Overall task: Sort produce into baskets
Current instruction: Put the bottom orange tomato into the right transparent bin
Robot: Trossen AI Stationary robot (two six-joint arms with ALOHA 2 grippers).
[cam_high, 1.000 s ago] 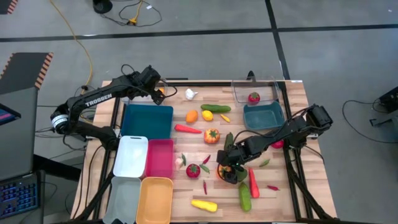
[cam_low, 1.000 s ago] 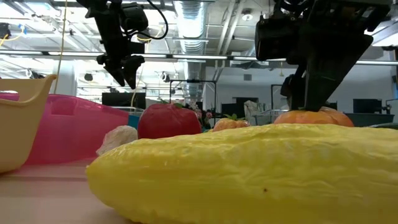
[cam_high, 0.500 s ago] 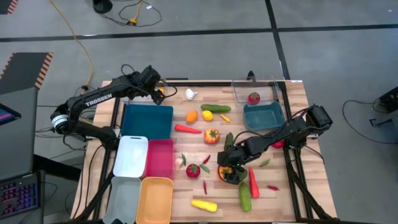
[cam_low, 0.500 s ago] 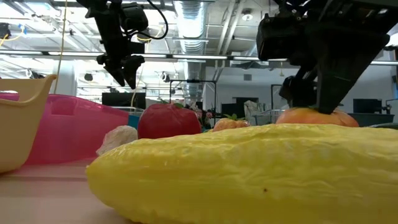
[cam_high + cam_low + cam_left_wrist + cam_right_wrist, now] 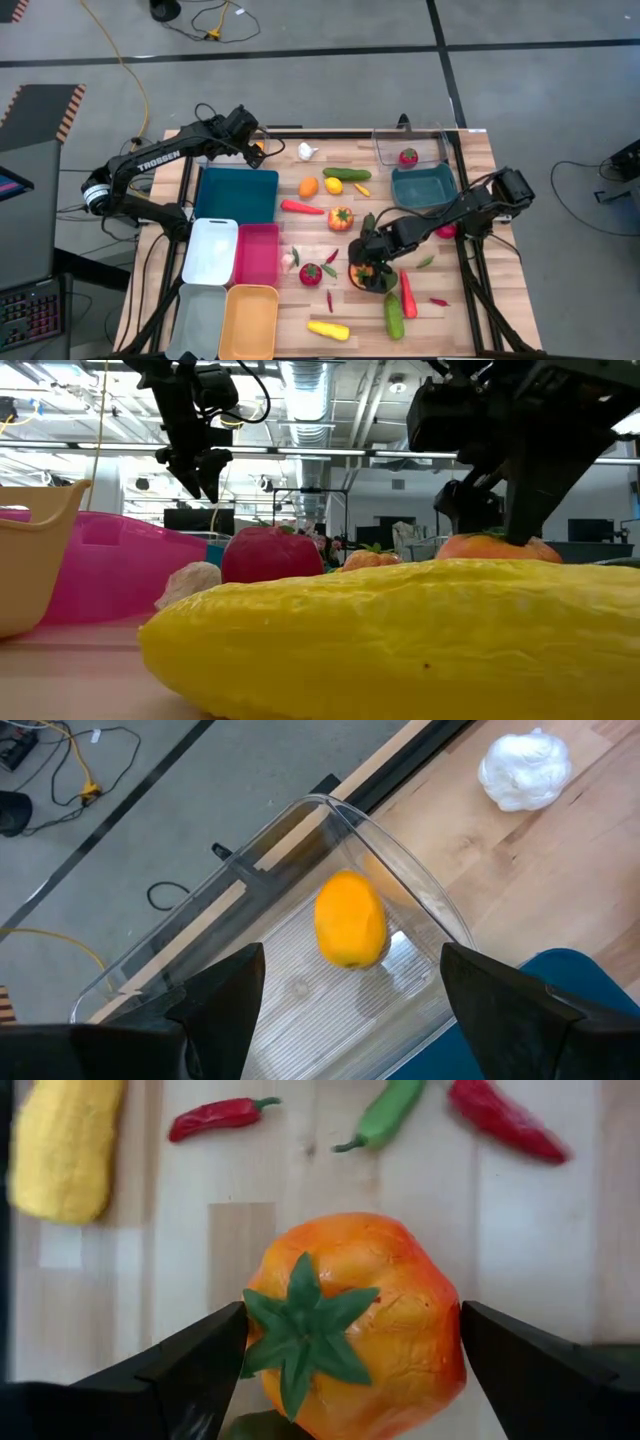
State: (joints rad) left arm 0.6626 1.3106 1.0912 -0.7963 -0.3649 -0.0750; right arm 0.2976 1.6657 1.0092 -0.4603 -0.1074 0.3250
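The left arm [image 5: 160, 158] carries the white word "TROSSEN" along its side. It sits at about ten o'clock. No other writing is readable.

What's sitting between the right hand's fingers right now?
An orange pepper with a green star-shaped stem fills the gap between the right hand's open fingers in the right wrist view. The high view shows that hand over it, mid-table.

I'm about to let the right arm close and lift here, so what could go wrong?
The right gripper straddles the orange pepper with jaws open wide; the rounded toy could squirt out on closing. Chillies, a cucumber and a carrot lie close around it and could get knocked. The left gripper is far off over the clear bin.
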